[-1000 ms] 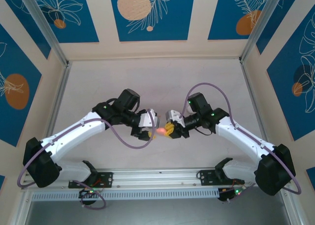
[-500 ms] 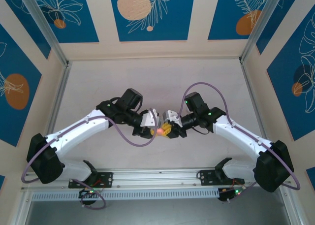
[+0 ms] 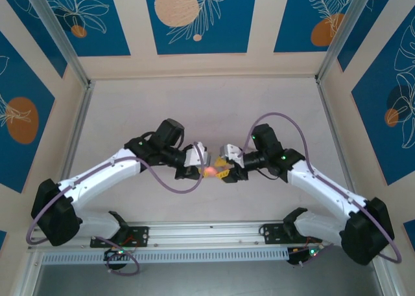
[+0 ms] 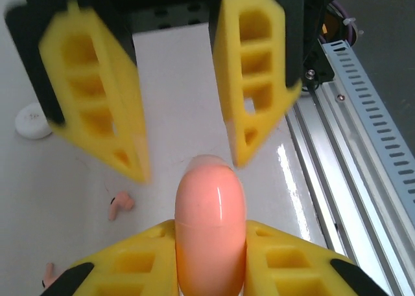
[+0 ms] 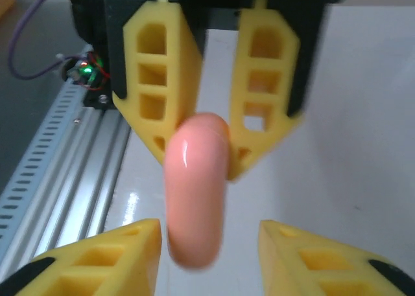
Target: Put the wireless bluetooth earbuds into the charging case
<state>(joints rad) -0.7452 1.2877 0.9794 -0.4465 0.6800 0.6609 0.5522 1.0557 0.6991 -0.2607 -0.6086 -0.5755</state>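
Observation:
The salmon-pink charging case (image 4: 211, 225) is clamped between the yellow fingers of my left gripper (image 3: 205, 168), lid closed, well above the table. In the top view the case (image 3: 211, 171) hangs between both grippers. My right gripper (image 5: 209, 226) faces it, open, with its fingers standing apart on either side of the case (image 5: 194, 192) and a gap on each side. Two small pink earbuds lie on the table below, one (image 4: 120, 205) left of the case, another (image 4: 48, 274) nearer the frame's lower left edge.
A flat white round disc (image 4: 32, 122) lies on the table to the left in the left wrist view. The slotted metal rail (image 3: 207, 234) runs along the near table edge. The white table (image 3: 207, 108) stretches away behind the arms.
My left gripper has closed onto the case. The right gripper, which was shut on it, has opened and let go, and the right arm has shifted slightly.

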